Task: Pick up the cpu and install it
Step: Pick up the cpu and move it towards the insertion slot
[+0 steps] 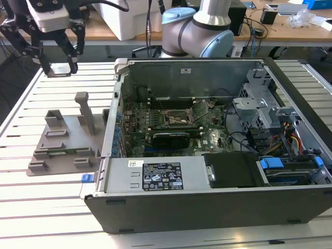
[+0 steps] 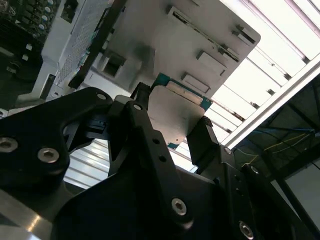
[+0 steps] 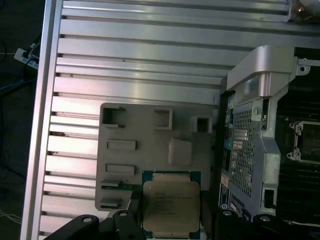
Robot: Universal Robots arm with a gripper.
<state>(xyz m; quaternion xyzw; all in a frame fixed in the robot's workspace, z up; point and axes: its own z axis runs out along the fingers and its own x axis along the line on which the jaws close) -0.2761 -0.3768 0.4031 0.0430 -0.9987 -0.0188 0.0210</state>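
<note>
In the exterior view, the gripper (image 1: 60, 68) hung above the slatted table (image 1: 31, 207), well apart from the open computer case (image 1: 207, 207) to its right. Its two black fingers were clamped on the cpu (image 1: 60, 69), a small pale plate held level between the tips and clear of the table. The grey holder (image 1: 59, 148) lay flat on the table just beside the case's side wall. Inside the case, the motherboard socket (image 1: 179, 118) sat near the middle, and the black graphics card (image 1: 171, 138) lay just beside it, towards the case's labelled power supply (image 1: 155, 176). The arm's pale-blue joint (image 1: 197, 26) stood behind the case.

In the second wrist view, the fingers (image 2: 200, 145) pressed against two opposite edges of the cpu (image 2: 172, 112), whose thin green edge showed around a dull metal face. Beyond the chip lay the holder (image 2: 165, 40), and the case's perforated wall (image 2: 75, 45) stood just beside that holder.

In the first wrist view, the cpu (image 3: 171, 205) was seen from above, silvery top up and green border showing, pinched between the finger links. It hung over the holder (image 3: 145, 125), outside the case (image 3: 255, 130), with the socket (image 3: 305, 142) within the case well apart from it.
</note>
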